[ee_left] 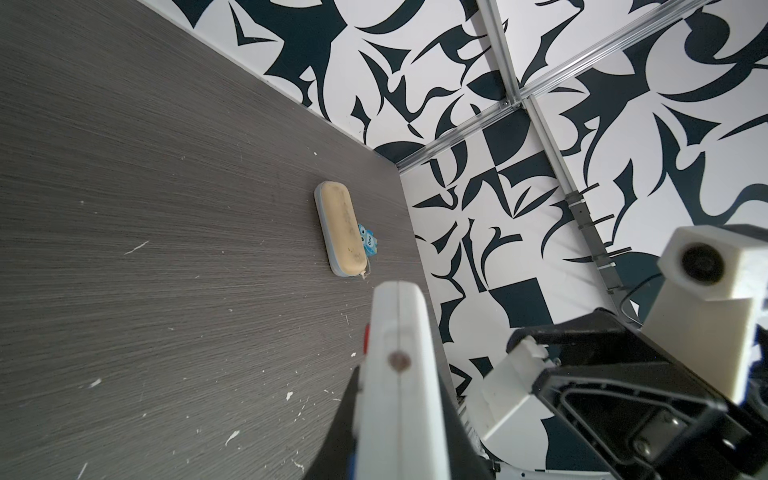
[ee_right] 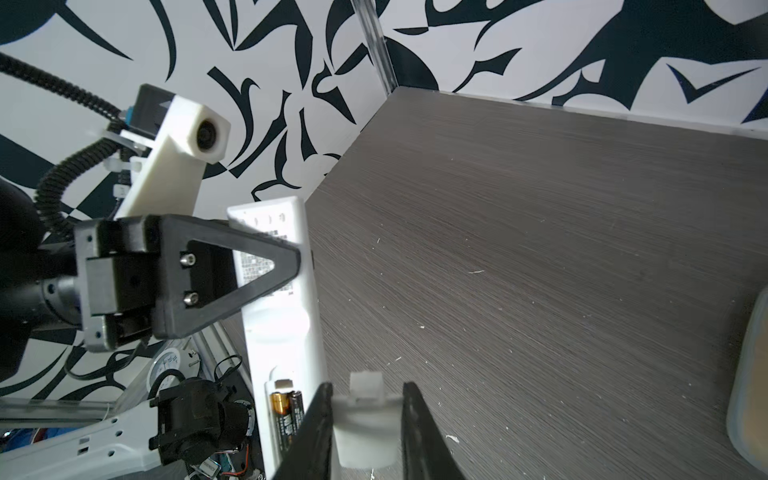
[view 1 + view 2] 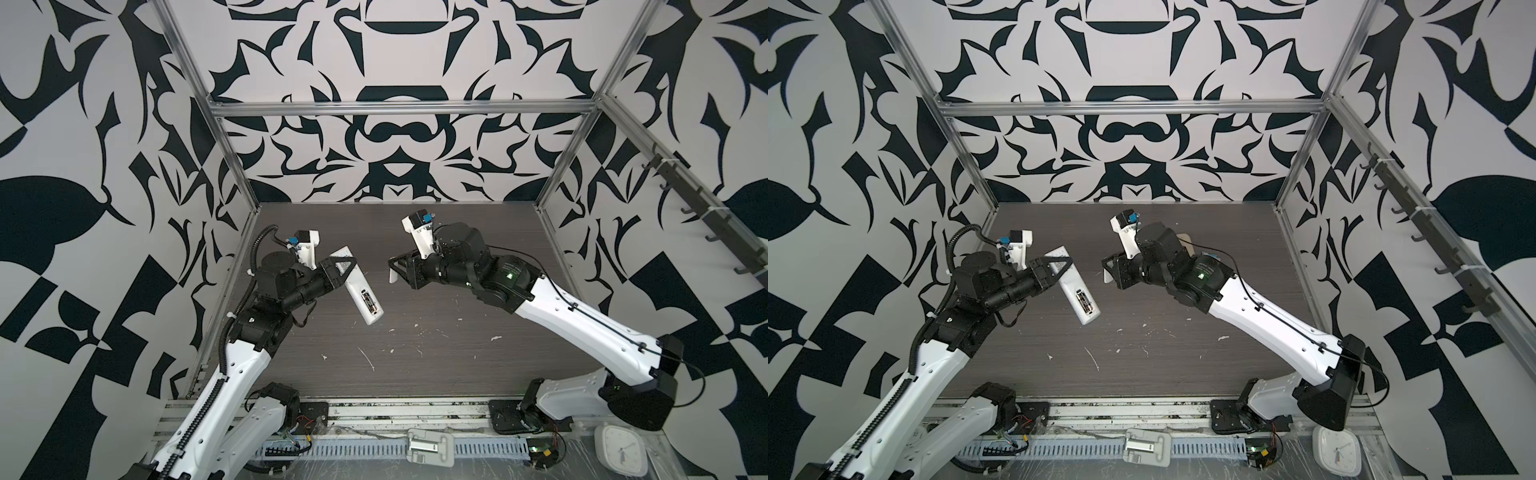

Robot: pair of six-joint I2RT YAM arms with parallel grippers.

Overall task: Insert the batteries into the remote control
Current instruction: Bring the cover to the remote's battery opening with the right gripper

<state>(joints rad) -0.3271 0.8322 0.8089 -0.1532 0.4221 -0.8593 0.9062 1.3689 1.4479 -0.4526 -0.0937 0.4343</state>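
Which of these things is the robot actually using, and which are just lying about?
In use: remote, held by left gripper; batteries in its open compartment; battery cover, held by right gripper.
Lying about: beige case; white scraps; clock.

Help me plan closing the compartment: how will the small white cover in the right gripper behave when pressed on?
The battery cover looks like thin moulded plastic, so probably light and stiff. Its smooth surface may slip in the right gripper. Its small end tab looks breakable if forced against the remote control.
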